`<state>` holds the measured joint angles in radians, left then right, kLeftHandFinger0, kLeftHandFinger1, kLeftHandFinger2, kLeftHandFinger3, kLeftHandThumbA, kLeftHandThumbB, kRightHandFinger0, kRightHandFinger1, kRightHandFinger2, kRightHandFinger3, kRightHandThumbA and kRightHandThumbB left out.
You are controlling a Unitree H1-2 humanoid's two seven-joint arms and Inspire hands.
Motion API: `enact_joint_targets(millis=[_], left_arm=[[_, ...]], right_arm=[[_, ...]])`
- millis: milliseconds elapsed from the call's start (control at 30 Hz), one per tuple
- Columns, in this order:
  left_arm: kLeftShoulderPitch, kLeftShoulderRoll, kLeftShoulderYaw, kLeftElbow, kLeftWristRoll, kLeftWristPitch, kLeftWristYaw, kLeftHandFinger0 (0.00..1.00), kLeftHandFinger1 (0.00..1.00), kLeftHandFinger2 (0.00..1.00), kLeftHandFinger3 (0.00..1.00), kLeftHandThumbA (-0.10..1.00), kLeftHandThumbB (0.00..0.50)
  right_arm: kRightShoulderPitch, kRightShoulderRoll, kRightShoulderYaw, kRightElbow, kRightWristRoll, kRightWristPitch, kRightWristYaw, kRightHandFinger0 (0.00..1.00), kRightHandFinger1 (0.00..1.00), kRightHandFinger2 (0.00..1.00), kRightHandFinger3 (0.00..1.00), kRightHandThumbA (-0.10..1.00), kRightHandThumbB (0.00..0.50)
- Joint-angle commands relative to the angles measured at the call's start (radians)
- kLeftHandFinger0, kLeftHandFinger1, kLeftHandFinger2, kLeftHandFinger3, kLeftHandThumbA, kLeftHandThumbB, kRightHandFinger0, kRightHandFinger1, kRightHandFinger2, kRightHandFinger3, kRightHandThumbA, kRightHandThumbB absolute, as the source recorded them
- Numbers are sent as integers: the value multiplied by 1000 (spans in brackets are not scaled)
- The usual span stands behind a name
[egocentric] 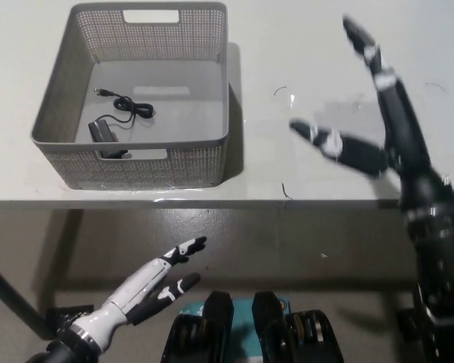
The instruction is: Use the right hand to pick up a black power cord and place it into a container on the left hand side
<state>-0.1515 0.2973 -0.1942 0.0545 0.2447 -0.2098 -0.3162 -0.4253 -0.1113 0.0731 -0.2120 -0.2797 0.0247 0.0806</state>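
Though lying already inside the basket (212, 155) at upper left of frame, cord (125, 103) with brick (101, 131) looks light, limp in the wire and rigid only at the brick, so best pinched there or at the coiled loop. Right hand (374, 128) at right of frame, above the table (310, 60), fingers spread, holding nothing. Left hand (163, 276) resting at lower left, likewise spread and empty.
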Motion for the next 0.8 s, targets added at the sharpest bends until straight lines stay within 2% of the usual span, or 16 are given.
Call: enact_joint_targets(millis=[0,33,233,333,467,533,567,633,667,700,767], left_arm=[[-32,13,23,7,-40,-64,18,1000,1000,1000,1000,1000,401],[-36,13,25,9,-39,-66,19,1000,1000,1000,1000,1000,399],[-43,8,37,9,-35,-64,24,1000,1000,1000,1000,1000,407],[-43,3,43,7,-34,-64,28,1000,1000,1000,1000,1000,403],[-41,-3,51,11,-36,-63,33,1000,1000,1000,1000,1000,414],[-40,-9,51,12,-38,-63,33,1000,1000,1000,1000,1000,414],[-42,-11,51,14,-38,-64,32,1000,1000,1000,1000,1000,408],[-46,-16,55,18,-38,-66,38,1000,1000,1000,1000,1000,406],[-46,-16,57,17,-39,-65,38,1000,1000,1000,1000,1000,407],[-42,-16,61,15,-45,-68,39,1000,1000,1000,1000,1000,398],[-45,-19,63,21,-44,-76,42,1000,1000,1000,1000,1000,396]], right_arm=[[59,-4,18,-20,72,-64,28,1000,1000,1000,1000,1000,389],[94,6,23,3,86,-91,23,1000,1000,1000,1000,1000,376],[205,40,34,77,140,-121,23,1000,1000,1000,1000,1000,405],[245,47,38,95,146,-116,26,1000,1000,1000,1000,982,368],[271,50,40,171,182,-177,36,1000,1000,1000,1000,960,339],[286,62,31,217,242,-195,53,1000,1000,1000,1000,930,353],[285,64,28,242,250,-208,55,1000,1000,1000,1000,934,345],[272,59,27,321,256,-243,63,1000,1000,1000,1000,966,360],[269,58,27,334,258,-248,64,1000,1000,1000,1000,969,363],[261,56,23,354,277,-243,75,1000,1000,1000,1000,947,386],[256,54,9,365,313,-242,88,1000,1000,1000,1000,927,391]])
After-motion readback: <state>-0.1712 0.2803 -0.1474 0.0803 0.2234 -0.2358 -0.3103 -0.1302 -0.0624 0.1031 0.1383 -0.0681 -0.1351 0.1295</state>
